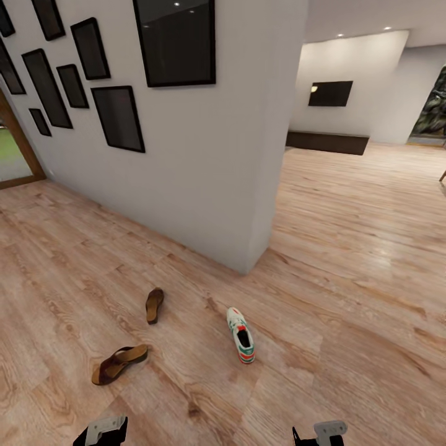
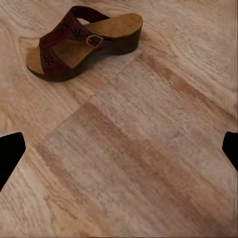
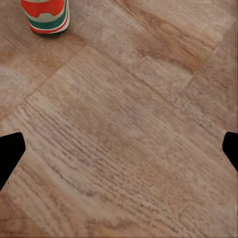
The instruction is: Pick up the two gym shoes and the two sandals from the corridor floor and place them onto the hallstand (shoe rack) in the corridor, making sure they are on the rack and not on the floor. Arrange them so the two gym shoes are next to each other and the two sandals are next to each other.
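Note:
One gym shoe [image 1: 241, 335], white with green stripes and a red-orange heel, stands on the corridor floor [image 1: 347, 297] near the wall corner. Its heel [image 3: 45, 16] also shows in the right wrist view. Two brown sandals lie to its left, one farther off [image 1: 153, 305] and one nearer [image 1: 119, 363]. The left wrist view shows the nearer sandal [image 2: 82, 42] with its buckled strap. My left gripper [image 1: 102, 432] [image 2: 119, 153] and right gripper [image 1: 319, 433] [image 3: 119, 153] hang low over bare planks, both open and empty. The hallstand is out of view.
A white wall [image 1: 204, 155] with several black picture frames ends in a corner just beyond the shoes. A wood-framed doorway [image 1: 18, 155] is at far left. Past the corner, the floor opens toward a room with a dark low cabinet [image 1: 327, 142].

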